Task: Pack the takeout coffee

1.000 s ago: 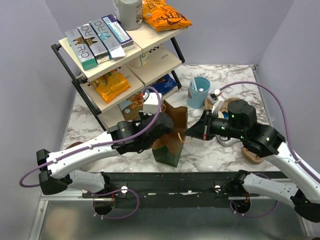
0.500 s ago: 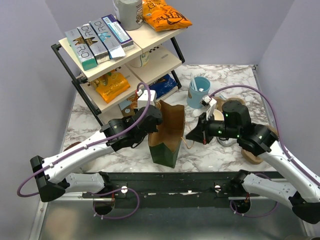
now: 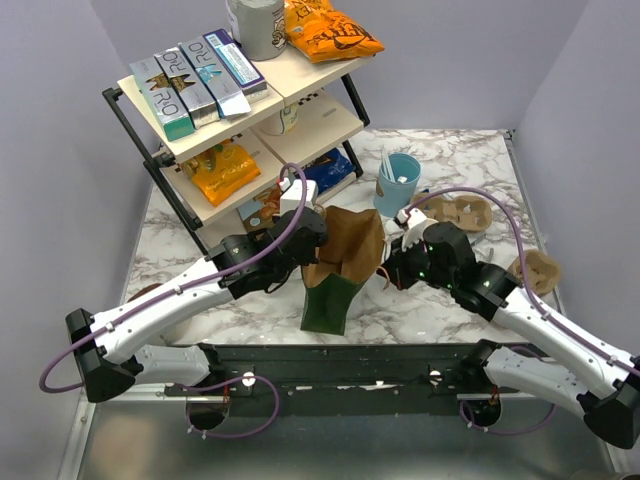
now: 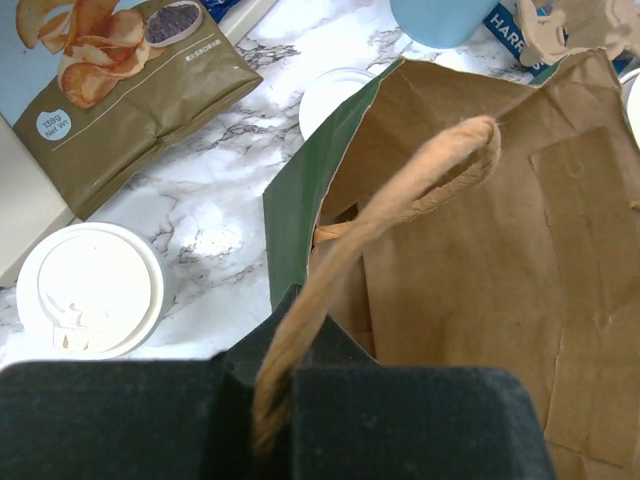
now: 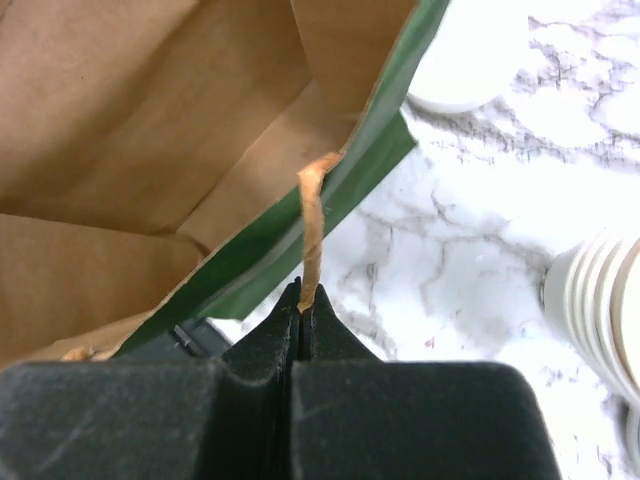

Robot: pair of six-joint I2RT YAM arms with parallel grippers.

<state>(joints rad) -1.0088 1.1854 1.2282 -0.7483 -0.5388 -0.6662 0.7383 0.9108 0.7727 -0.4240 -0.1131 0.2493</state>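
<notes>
We are holding the bag [image 3: 335, 290] open by its twine loops. Our left gripper [image 4: 283, 345] is clamping tight on the left handle [image 4: 400, 190], and our right gripper [image 5: 300, 305] is pinching the right handle [image 5: 312, 225] just as tightly, with only cord between the closed jaws. The bag is standing on the table [image 3: 450, 150] between the arms, leaning, its mouth crumpled, and we are seeing nothing in the part of its inside that the wrist views show. The coffee [image 4: 90, 290] is sitting upright on the marble outside the bag, near its green wall in the left wrist view, lid on; from the top we cannot pick it out. So we are judging this to be the bag-opening step, with the packing itself not yet begun. Next, one gripper is going to have to let go of its handle, probably the right. It then needs to grip the coffee below the lid without squashing it and lower it upright through a mouth that may sag once one handle is freed.
</notes>
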